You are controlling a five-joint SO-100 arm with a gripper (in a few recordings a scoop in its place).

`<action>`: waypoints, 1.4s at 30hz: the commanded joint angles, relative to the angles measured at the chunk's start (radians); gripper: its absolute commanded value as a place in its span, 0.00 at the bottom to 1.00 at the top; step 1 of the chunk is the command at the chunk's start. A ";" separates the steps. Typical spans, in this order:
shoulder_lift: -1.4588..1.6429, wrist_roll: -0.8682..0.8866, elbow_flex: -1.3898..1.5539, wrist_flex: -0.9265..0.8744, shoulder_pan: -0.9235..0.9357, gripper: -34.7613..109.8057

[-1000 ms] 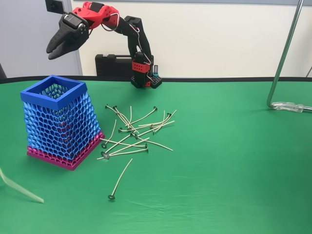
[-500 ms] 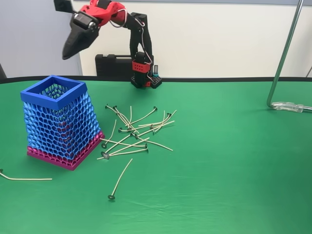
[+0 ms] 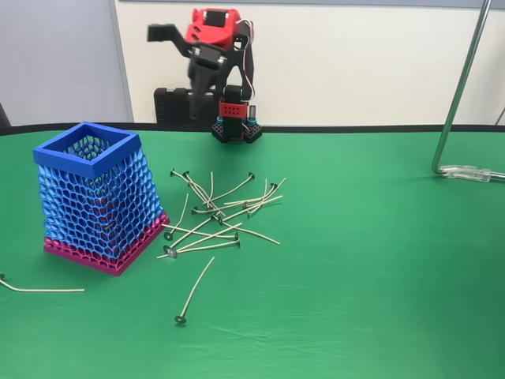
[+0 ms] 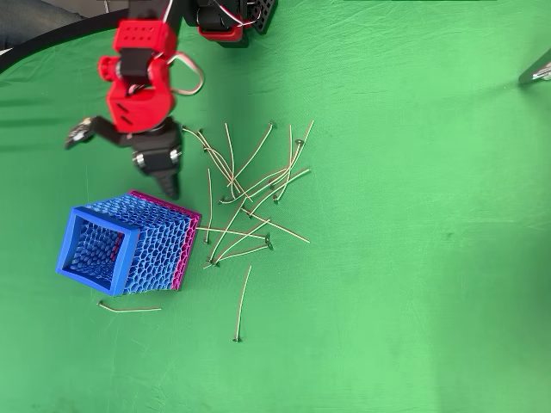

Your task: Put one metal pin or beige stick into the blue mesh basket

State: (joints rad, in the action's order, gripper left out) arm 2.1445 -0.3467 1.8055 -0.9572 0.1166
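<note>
Up high near the arm's base with the gripper (image 4: 169,184), closed to a point and, as far as can be told, gripping nothing; too blurred in the fixed view (image 3: 202,82) to confirm. In the overhead view, pointing down-picture toward the pink foot of the basket (image 4: 105,221), near it but clear of it.

Judged as the pick-up stage: no stick in hand and none made out inside the basket (image 3: 79,166) through the mesh.

To do it well:
- Skip the tangled pile (image 4: 250,198) (image 3: 225,212), just right of the basket; crossed sticks likely to drag neighbours along.
- Go for the lone stick (image 4: 243,303) (image 3: 195,290), flat on the table (image 3: 379,260), apart from the pile and in front of it.
- In the overhead view, long axis nearly top-to-bottom, leaning slightly right at the upper end, dark head at the lower end. In the fixed view, head nearest the camera, tip pointing away and to the right.
- Open wide, come straight down, set the jaws across that axis and pinch around mid-length, so no swinging.
- Lift clear, carry over the square rim, tip one end downward and let go low inside the opening; a release from high likely to bounce off the rim.

Also an option: another stick (image 4: 129,309) (image 3: 41,290) outside the basket, flat on the table near its front, long axis roughly left-to-right in both views.
</note>
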 commanded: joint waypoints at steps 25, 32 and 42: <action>0.983 0.213 1.137 0.219 -0.173 0.24; 1.068 0.212 1.276 0.287 -0.155 0.24; 1.178 0.249 1.278 0.126 -0.161 0.25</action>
State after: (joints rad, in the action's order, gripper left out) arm 3.3057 -0.1043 3.0787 -0.8130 -0.0414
